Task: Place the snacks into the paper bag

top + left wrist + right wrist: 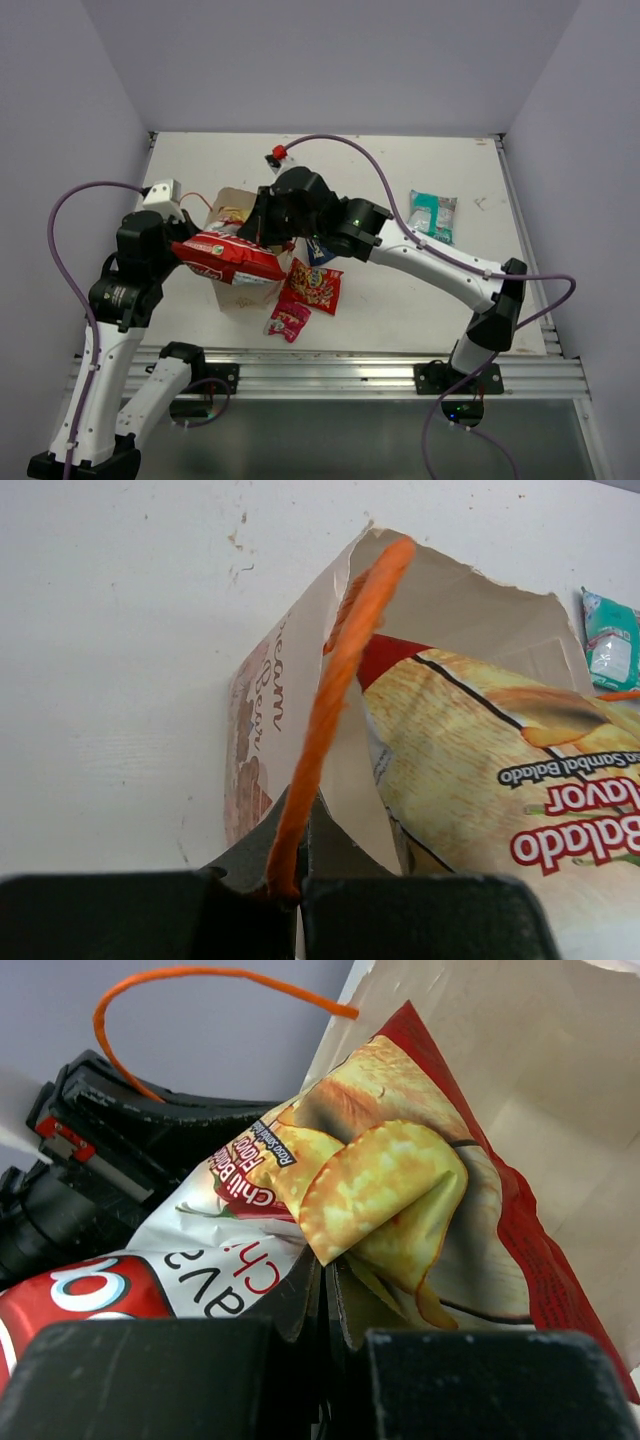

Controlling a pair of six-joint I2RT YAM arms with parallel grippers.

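The tan paper bag stands upright at the table's front left. The large red-and-white chip bag lies tilted across its mouth, one end inside. My left gripper is shut on the bag's orange string handle, which bows loosely over to the torn rim. My right gripper is shut on a folded corner of the chip bag, over the bag's opening. On the table lie a medium red packet, a small pink packet, a dark blue packet and a teal-and-white packet.
The red, pink and blue packets sit right beside the bag's right side, under my right arm. The teal packet lies apart at the back right. White walls close in the table on three sides. A metal rail runs along the near edge.
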